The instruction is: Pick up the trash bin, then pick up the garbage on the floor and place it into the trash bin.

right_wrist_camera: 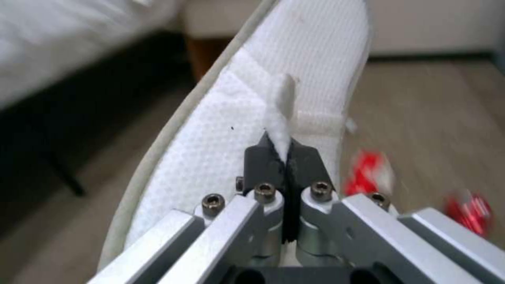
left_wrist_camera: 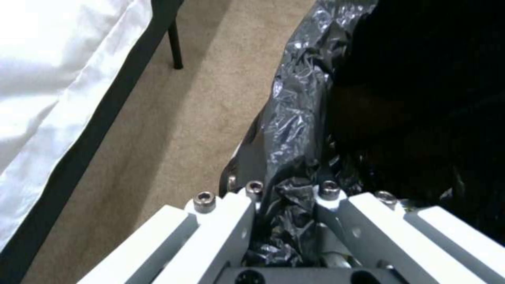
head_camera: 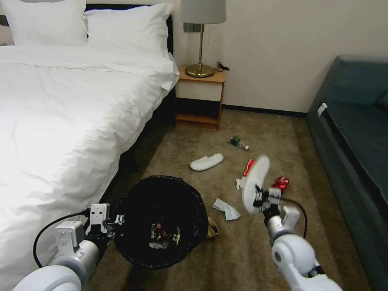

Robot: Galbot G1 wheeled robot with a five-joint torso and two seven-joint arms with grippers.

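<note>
Gripping the white slipper (head_camera: 255, 184) in pinched jaws, your right gripper (head_camera: 262, 198) must swing toward nine o'clock over the trash bin (head_camera: 161, 220), rim-clamped by the left gripper (head_camera: 115, 220).

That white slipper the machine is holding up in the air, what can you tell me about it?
The slipper is a flat white one of thin, dimpled cloth with a pale edging round the sole and a band across the top. It is off the carpet, standing nearly on end and tilted, to the right of the trash bin. The right gripper is shut on a pinch of its cloth; nothing else touches it.
</note>
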